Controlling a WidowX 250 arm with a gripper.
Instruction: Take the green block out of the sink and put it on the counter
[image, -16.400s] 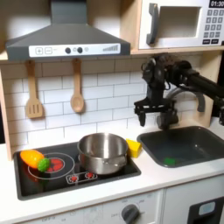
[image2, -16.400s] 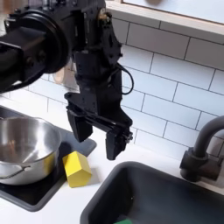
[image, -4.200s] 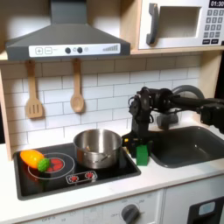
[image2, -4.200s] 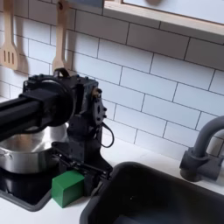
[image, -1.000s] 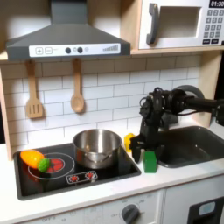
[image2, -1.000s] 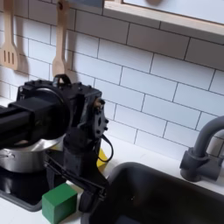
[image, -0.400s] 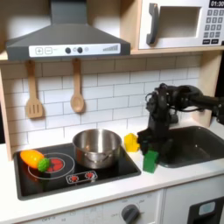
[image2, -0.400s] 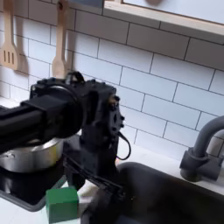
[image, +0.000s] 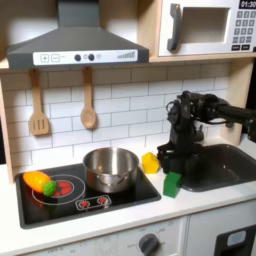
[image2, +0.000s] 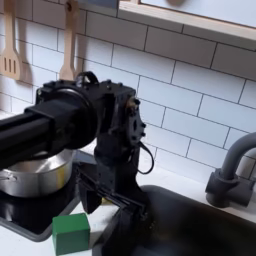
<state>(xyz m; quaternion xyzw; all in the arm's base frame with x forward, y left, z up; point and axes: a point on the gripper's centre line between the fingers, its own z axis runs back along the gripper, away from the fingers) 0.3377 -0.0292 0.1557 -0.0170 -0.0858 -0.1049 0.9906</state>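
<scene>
The green block (image: 172, 184) (image2: 71, 233) stands on the off-white counter (image: 120, 212) in the strip between the stovetop and the sink (image: 222, 166) (image2: 205, 236). My gripper (image: 178, 160) (image2: 106, 212) is low beside the block, on the side toward the sink. It is open, with nothing between its fingers, and no longer touches the block. In the second exterior view the black arm fills the middle and hides part of the sink's near rim.
A steel pot (image: 112, 170) (image2: 30, 170) sits on the black stovetop (image: 75, 197). A yellow block (image: 150, 163) lies behind the green one. An orange-and-green toy vegetable (image: 40, 183) rests on the first exterior view's left burner. The dark faucet (image2: 232, 168) curves over the sink.
The gripper has let go of the green block and moved down beside it. The block stays on the counter.
</scene>
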